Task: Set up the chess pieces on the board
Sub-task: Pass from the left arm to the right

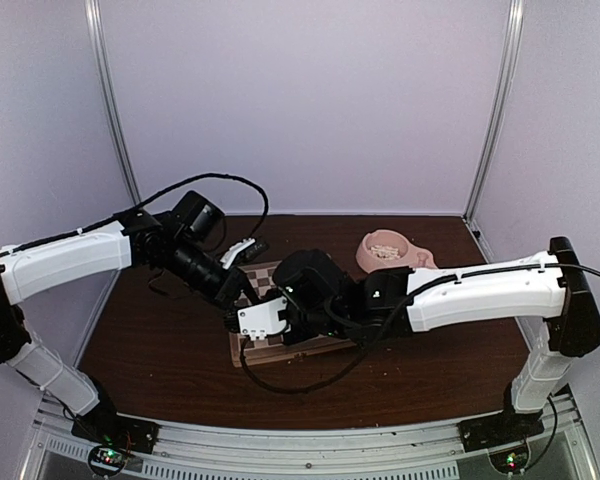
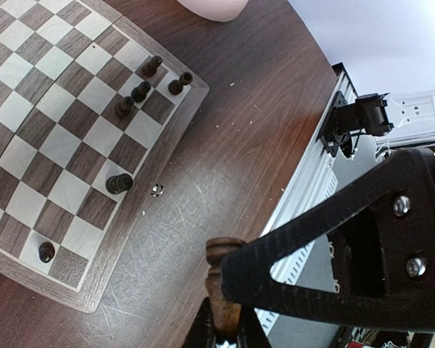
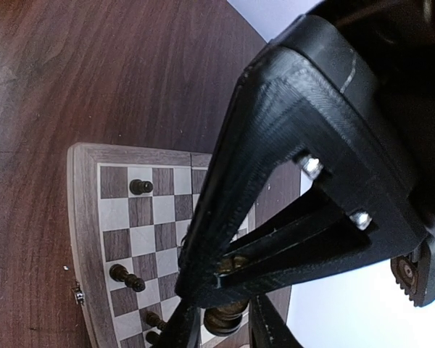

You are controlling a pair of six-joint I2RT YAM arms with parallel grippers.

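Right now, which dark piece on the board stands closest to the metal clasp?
The lone dark piece in the edge row beside the clasp; four others cluster farther along, one sits near the corner.

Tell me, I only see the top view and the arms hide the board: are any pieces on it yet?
Observer: Yes, six dark pieces stand near one edge of the board.
Operator: Anything held on the left?
Observer: The left end effector is shut on a brown piece.
Operator: And on the right?
Observer: The right end effector has a dark piece between its fingers, over the board; gripped or not, I can't tell.
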